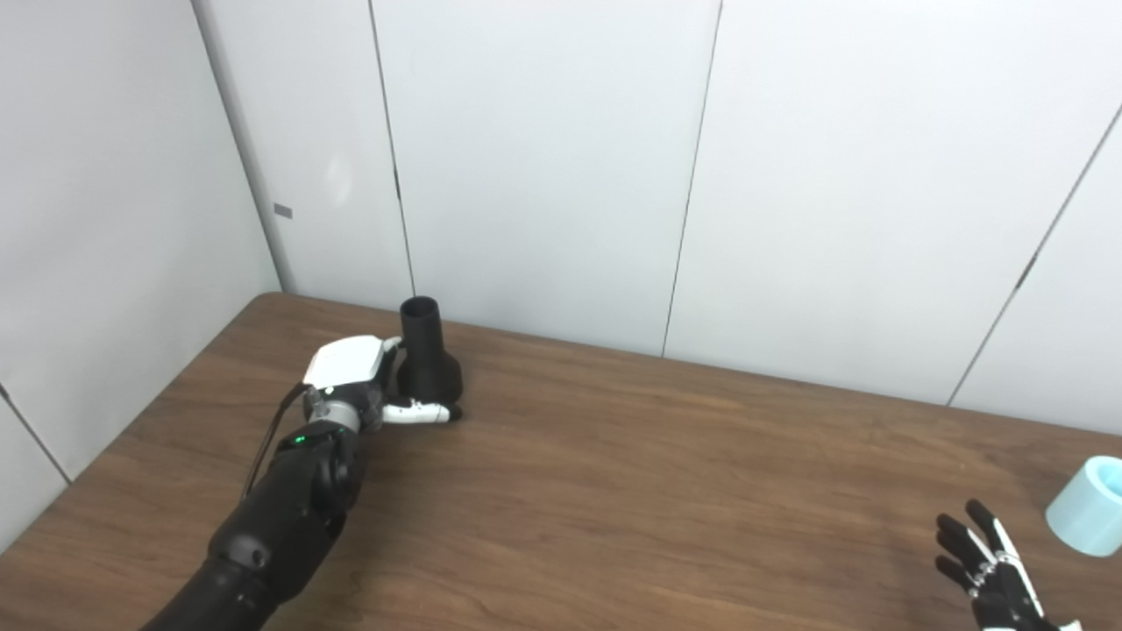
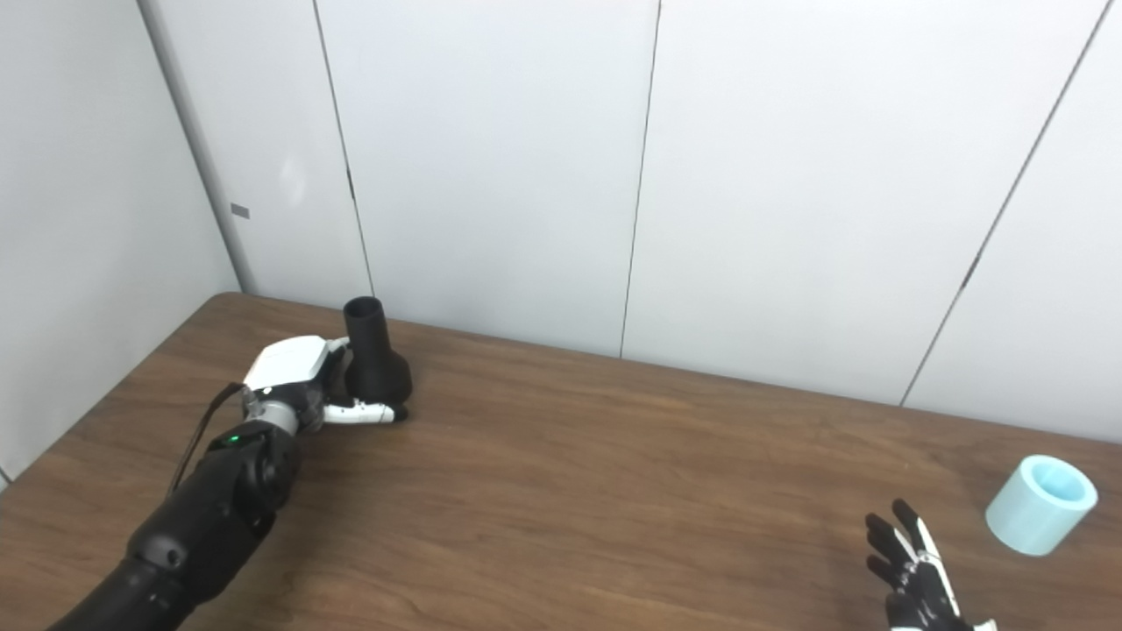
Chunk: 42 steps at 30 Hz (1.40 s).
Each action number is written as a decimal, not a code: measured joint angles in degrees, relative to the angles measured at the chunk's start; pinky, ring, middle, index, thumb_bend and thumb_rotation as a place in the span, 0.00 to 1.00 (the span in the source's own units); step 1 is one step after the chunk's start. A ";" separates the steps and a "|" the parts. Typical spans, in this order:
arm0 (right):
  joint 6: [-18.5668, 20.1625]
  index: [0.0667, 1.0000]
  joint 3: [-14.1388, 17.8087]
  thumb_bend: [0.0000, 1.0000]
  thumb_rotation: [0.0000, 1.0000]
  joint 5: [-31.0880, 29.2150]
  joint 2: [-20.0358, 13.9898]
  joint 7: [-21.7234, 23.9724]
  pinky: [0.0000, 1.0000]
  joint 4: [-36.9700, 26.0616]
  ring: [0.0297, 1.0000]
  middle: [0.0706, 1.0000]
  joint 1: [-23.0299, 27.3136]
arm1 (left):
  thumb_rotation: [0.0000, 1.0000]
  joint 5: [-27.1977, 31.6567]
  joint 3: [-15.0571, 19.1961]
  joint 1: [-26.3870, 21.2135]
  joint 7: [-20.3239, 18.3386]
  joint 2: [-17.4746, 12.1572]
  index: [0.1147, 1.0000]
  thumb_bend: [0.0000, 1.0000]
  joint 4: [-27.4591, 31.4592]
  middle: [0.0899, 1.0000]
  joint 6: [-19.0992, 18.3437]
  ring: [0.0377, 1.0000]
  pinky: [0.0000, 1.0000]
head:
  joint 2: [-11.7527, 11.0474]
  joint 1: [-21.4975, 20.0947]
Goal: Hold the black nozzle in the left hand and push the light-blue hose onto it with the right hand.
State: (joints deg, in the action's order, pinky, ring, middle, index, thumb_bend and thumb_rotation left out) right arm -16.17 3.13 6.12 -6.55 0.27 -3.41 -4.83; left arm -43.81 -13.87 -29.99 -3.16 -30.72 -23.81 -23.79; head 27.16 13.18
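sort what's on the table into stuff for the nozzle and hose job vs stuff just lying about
For the job:
black nozzle, upright, left hand around its base
light-blue hose, upright, untouched
right hand, open, short of the hose

Lying about:
nothing else shows on the table

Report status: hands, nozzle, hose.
Left hand around upright black nozzle. Right hand open, short of light-blue hose. Nothing between.

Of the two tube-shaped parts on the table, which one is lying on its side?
Neither. The light-blue hose stands upright, at the right near the open right hand. The black nozzle stands upright, its opening upward, at the left hand.
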 measured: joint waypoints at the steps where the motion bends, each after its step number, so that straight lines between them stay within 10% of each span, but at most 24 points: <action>1: -0.02 0.93 -0.04 0.61 1.00 0.04 0.00 -0.05 0.83 0.00 0.88 0.87 0.00 | 0.70 -0.02 -0.42 -0.40 0.01 0.12 0.92 0.97 -0.51 0.92 -0.17 1.00 1.00 | 0.00 -0.09; 20: -0.14 0.90 -0.50 0.55 1.00 6.54 0.01 -3.33 0.79 -0.17 0.85 0.84 -0.19 | 0.64 -0.86 -3.87 -3.30 1.40 1.24 0.89 0.90 -5.31 0.90 -0.78 0.98 1.00 | 1.14 -0.35; 28: -0.15 0.90 -0.71 0.51 1.00 7.12 0.01 -3.43 0.77 -0.53 0.84 0.84 -0.44 | 0.44 -1.94 -4.53 -4.63 5.70 1.63 0.69 0.79 -8.42 0.79 -0.62 0.91 1.00 | 1.67 -0.09; 35: -0.15 0.89 -0.73 0.47 1.00 7.12 0.00 -3.43 0.77 -0.74 0.84 0.83 -0.60 | 0.05 -0.36 -2.58 -5.35 10.42 3.13 0.58 0.78 -10.68 0.57 0.79 0.79 1.00 | 2.02 -0.70; 37: -0.19 0.89 -0.78 0.46 1.00 7.32 0.00 -3.45 0.77 -0.76 0.83 0.82 -0.60 | 0.05 0.58 -1.97 -5.39 11.32 3.12 0.46 0.59 -10.85 0.57 2.38 0.78 0.97 | 2.11 -0.79; 42: -1.10 0.88 -0.78 0.47 1.00 8.23 -0.01 -3.66 0.75 -0.76 0.82 0.81 -0.77 | 0.05 1.69 -1.85 -5.34 12.07 2.99 0.42 0.52 -11.55 0.60 4.26 0.77 0.92 | 2.11 -0.79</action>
State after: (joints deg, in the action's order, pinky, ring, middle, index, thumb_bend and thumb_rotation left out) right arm -17.27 2.35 14.34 -6.55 -3.39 -4.17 -5.60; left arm -42.11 -15.72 -35.34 8.91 -27.73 -35.36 -19.53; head 29.27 12.39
